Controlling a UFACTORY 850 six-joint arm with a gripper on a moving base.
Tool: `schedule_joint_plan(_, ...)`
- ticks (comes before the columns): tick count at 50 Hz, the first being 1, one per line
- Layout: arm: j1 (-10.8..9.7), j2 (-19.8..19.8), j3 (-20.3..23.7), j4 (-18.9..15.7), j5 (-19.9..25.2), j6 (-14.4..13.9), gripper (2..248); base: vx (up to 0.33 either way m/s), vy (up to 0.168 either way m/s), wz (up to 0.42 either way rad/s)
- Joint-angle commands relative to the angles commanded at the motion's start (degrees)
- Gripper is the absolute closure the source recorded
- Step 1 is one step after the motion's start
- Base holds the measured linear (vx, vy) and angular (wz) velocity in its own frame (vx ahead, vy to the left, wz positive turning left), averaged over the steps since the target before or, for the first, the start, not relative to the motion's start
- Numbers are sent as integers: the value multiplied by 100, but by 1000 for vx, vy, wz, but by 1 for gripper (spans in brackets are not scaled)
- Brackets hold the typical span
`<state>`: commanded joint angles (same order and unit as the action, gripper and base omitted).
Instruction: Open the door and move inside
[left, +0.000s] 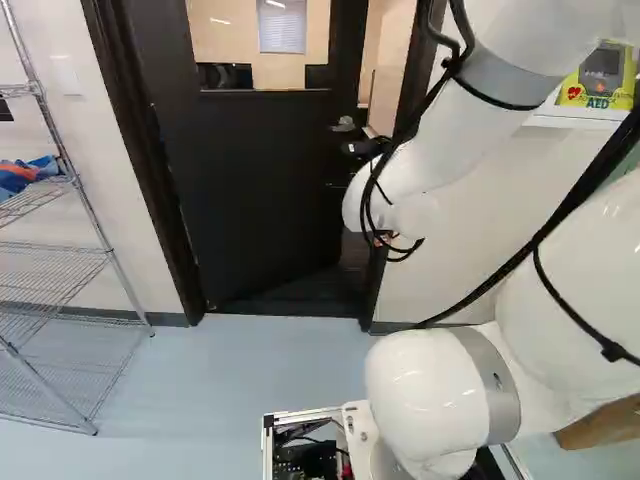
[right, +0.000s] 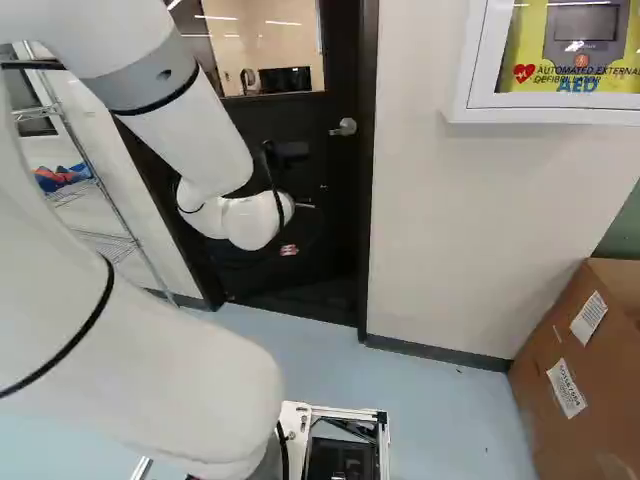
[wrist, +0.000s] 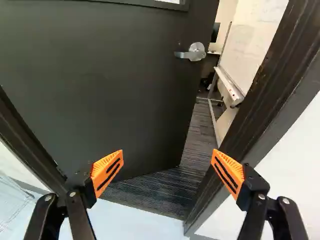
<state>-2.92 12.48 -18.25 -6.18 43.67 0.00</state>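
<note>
Black two-fingered gripper (right: 289, 250) faces a partly open black door (wrist: 100, 85), jaws spread wide.
Ahead, the door's silver lever handle (wrist: 196, 52) sits apart from both orange pads (wrist: 107, 171).

Bent white arm (right: 150, 350), hand (right: 289, 250) wide apart

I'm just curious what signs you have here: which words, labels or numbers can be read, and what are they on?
"AUTOMATED EXTERNAL DEFIBRILLATOR": yellow panel in the white wall cabinet.
"AED": same panel.
Two white labels on the cardboard box: too small to read.
Whiteboard beyond the door: marks too faint to read.
</note>
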Motion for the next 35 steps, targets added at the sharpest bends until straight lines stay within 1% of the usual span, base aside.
schedule_joint_plan(14,0,0,0,0,0,0,3,59,26,-10)
schedule_joint_plan(35,0,0,0,0,0,0,3,91,48,-14)
